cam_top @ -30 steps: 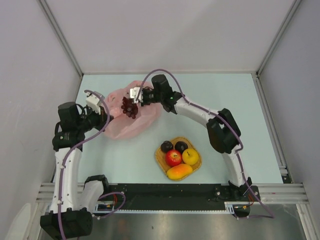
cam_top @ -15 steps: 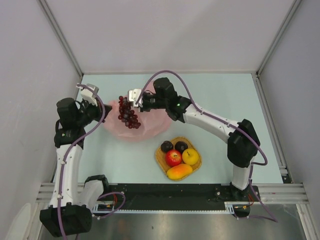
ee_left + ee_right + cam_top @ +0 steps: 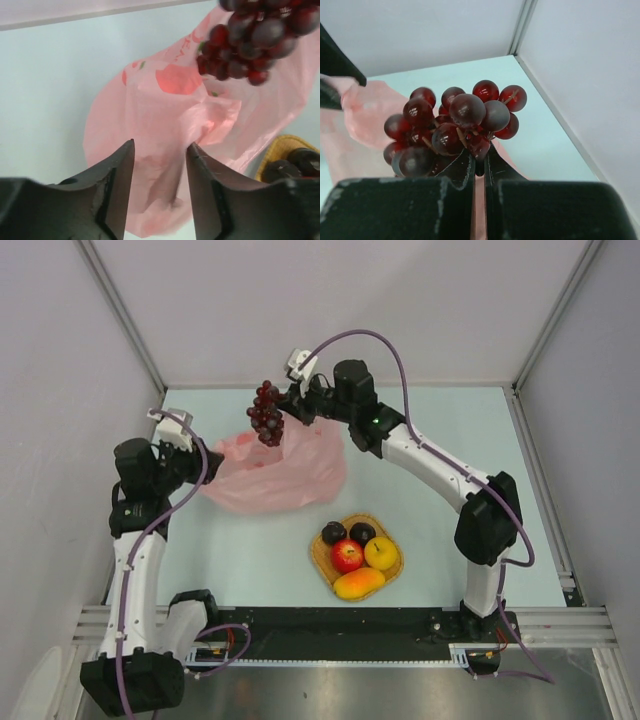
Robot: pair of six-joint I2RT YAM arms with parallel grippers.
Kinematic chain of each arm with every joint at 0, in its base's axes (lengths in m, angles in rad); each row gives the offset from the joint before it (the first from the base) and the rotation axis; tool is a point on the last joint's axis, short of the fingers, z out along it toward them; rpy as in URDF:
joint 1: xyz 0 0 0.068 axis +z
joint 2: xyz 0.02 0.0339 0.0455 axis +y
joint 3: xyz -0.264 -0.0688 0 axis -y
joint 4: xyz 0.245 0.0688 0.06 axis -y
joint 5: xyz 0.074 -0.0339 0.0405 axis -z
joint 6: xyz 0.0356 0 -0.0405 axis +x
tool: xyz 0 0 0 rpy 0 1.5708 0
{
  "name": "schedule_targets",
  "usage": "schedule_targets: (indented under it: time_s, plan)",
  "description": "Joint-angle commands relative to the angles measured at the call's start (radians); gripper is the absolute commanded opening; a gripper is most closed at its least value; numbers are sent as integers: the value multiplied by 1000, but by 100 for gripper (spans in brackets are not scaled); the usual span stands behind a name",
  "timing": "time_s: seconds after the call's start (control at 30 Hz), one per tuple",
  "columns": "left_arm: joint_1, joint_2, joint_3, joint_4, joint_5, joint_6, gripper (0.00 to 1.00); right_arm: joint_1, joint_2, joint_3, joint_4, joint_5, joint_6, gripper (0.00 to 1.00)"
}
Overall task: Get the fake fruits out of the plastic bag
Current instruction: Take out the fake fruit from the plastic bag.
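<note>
A dark purple grape bunch (image 3: 267, 414) hangs in the air above the back edge of the pink plastic bag (image 3: 285, 478), pinched by its stem in my shut right gripper (image 3: 288, 406). The right wrist view shows the grapes (image 3: 452, 125) just past the closed right gripper (image 3: 479, 152). My left gripper (image 3: 203, 468) is at the bag's left end, open. From the left wrist, the open left gripper (image 3: 160, 145) frames the slack bag (image 3: 165, 110), with the grapes (image 3: 250, 37) above. A red apple (image 3: 347, 556), yellow fruit (image 3: 381, 553), two plums (image 3: 333, 533) and a mango (image 3: 359, 584) lie in the tray.
The woven tray (image 3: 317, 558) sits near the front centre of the pale blue table, right of the bag. Its edge (image 3: 285, 145) also shows in the left wrist view. White walls and frame posts enclose the back and sides.
The right gripper has lifted the grape bunch up and back, out of the bag. The left gripper has opened, but the bag's end still hangs at its fingers.
</note>
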Motion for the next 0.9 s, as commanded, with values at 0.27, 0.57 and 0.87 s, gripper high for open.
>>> schedule_targets:
  time_s: [0.27,0.57,0.87]
  plan:
    - [-2,58,255,155,295,-226,81,61,8,59,-74,-53,-146,0]
    - [-26,263,470,20,456,-81,72,176,-167,-227,-3,-6,-637,0]
    - [-52,348,576,-417,585,257,65,233,-264,-386,119,20,-991,0]
